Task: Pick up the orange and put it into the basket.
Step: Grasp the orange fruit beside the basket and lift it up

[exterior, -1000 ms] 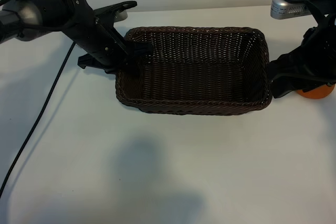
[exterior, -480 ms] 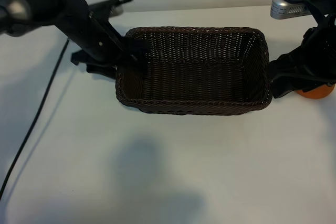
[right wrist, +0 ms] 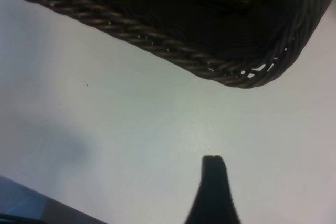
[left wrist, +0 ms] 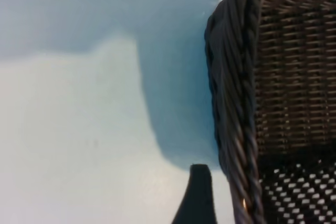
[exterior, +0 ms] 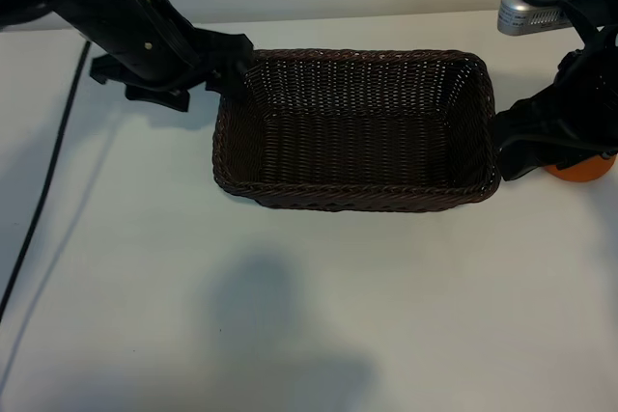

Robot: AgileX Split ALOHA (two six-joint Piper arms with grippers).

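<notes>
The dark brown wicker basket (exterior: 357,202) stands in the middle of the white table. The orange (exterior: 582,171) lies on the table just past the basket's right end, mostly hidden behind my right arm. My right gripper (exterior: 510,147) hovers high at that end, pointing at the basket's corner (right wrist: 157,45). Its one visible finger (right wrist: 212,184) has only bare table beside it, so it is open and holds nothing. My left gripper (exterior: 232,57) is at the basket's far left corner, open. One finger (left wrist: 198,195) sits just outside the braided rim (left wrist: 236,103).
A black cable (exterior: 48,190) runs down the table's left side from the left arm. A silver camera housing (exterior: 531,14) juts out above the right arm. The table's back edge runs just behind the basket. The near half of the table shows only a shadow.
My left gripper has opened, let go of the basket's left rim and drawn back toward the far left corner. The basket, the orange and the right arm have not moved.
</notes>
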